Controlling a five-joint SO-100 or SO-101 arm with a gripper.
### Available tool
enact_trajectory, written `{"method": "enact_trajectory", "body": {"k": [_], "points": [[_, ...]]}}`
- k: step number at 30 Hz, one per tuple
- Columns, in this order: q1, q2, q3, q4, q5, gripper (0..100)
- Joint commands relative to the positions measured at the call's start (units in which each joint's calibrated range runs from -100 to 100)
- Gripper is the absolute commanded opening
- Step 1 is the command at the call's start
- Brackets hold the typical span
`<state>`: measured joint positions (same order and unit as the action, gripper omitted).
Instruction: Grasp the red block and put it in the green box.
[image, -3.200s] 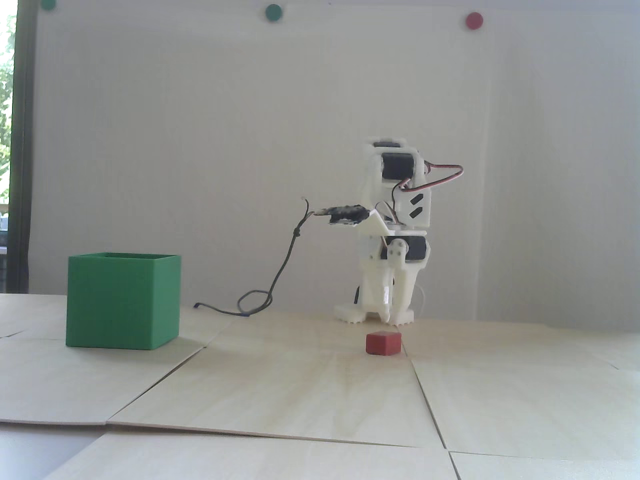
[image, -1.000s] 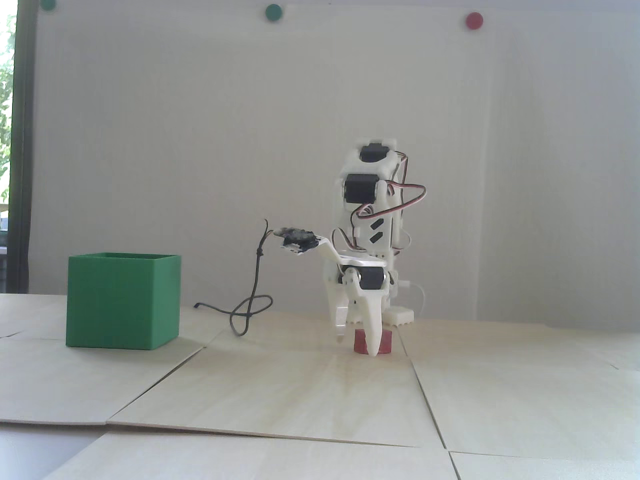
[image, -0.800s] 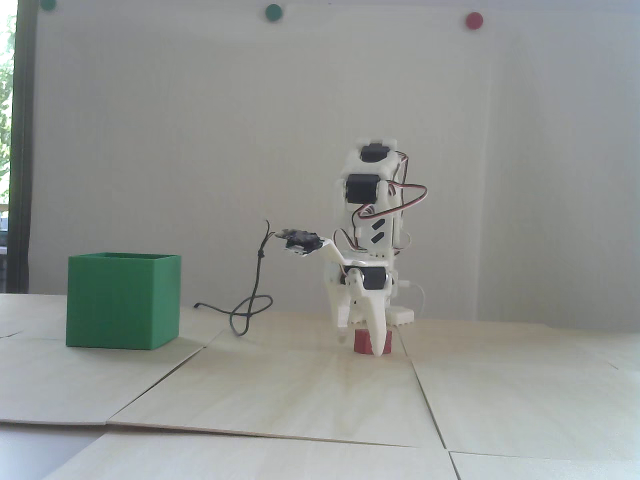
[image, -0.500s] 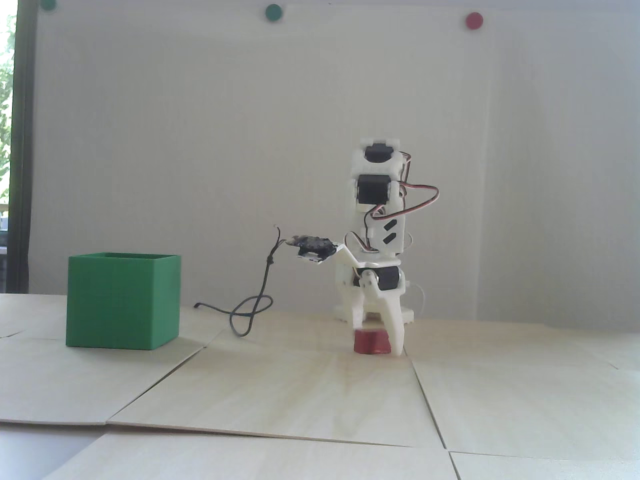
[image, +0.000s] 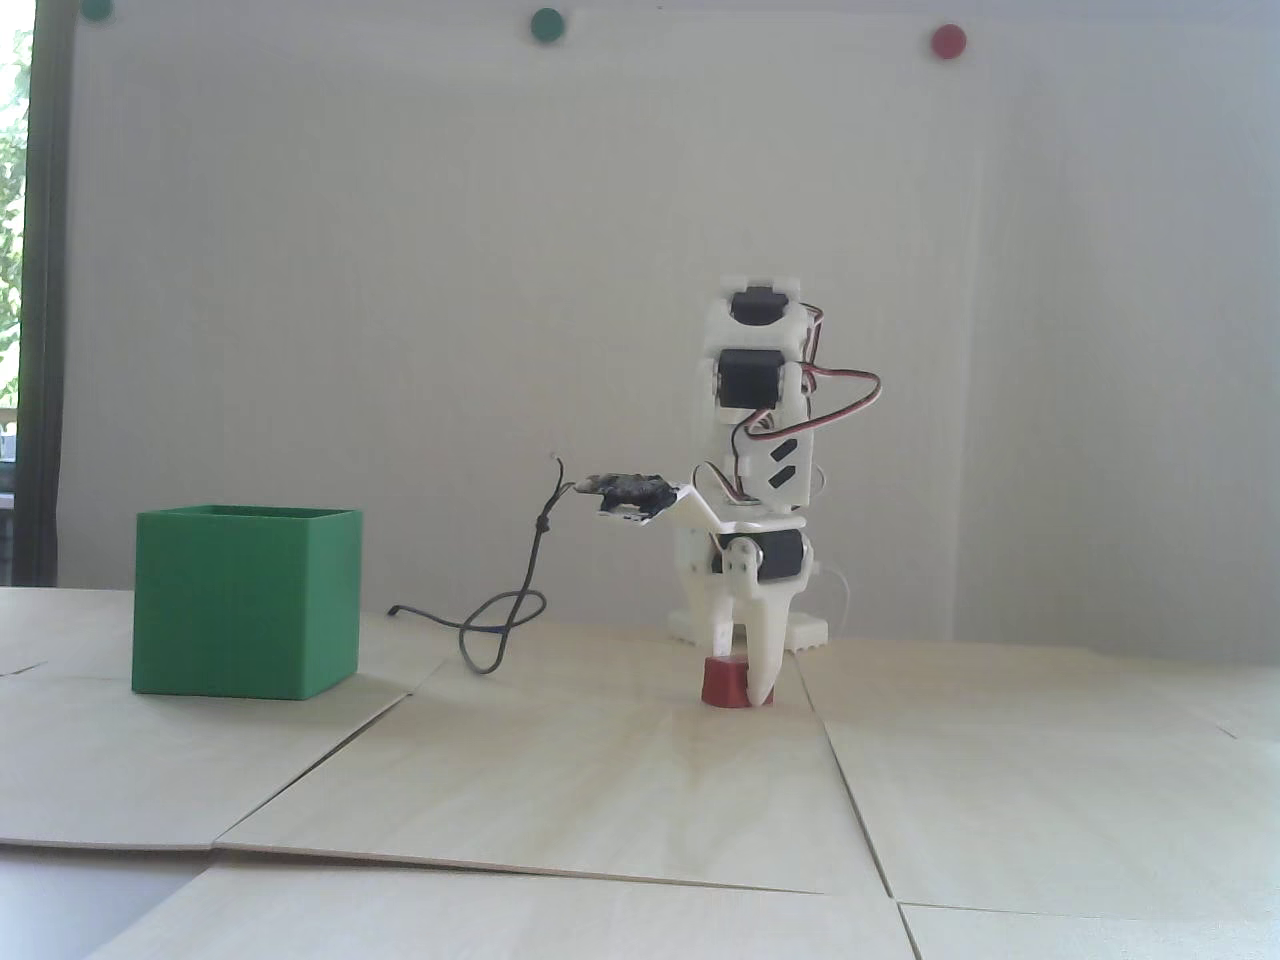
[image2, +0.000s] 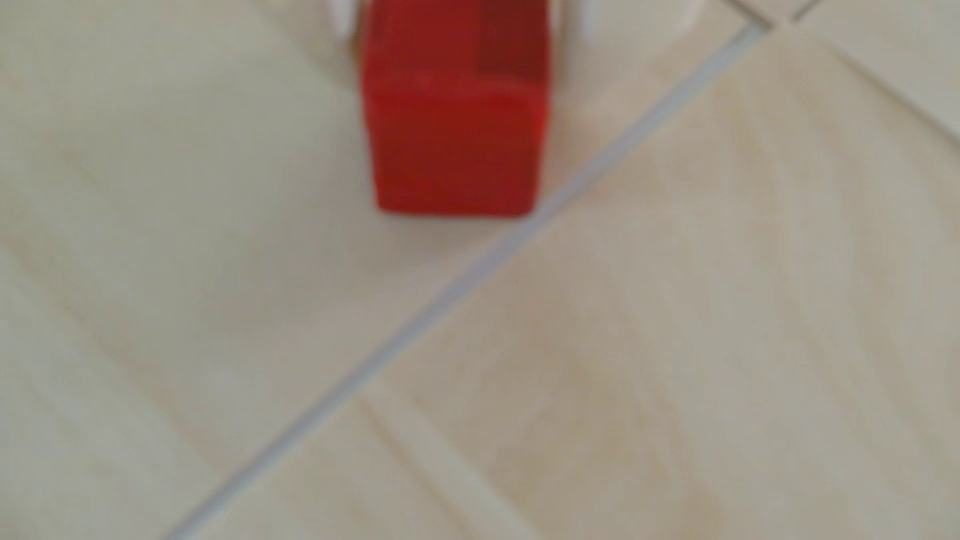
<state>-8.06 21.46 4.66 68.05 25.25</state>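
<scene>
Pale wooden panels (image: 600, 780) with thin seams, plain white wall (image: 400, 300) behind. Gripper (image: 742, 680) points down, fingers clamped on the red block (image: 724, 685), which rests on the panels. Green box (image: 245, 600) stands well apart, at the fixed view's left.
</scene>
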Motion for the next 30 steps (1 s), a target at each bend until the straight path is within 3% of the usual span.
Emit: {"method": "enact_trajectory", "body": {"k": [1, 14, 25, 30], "points": [[0.5, -1.4, -1.1, 0.4, -0.3, 2], [4.2, -28.5, -7.2, 23.8, -4.5, 2], [22.2, -46.1, -7.3, 17.0, -4.7, 3], [33.7, -47.1, -6.8, 10.4, 0.9, 2]]}}
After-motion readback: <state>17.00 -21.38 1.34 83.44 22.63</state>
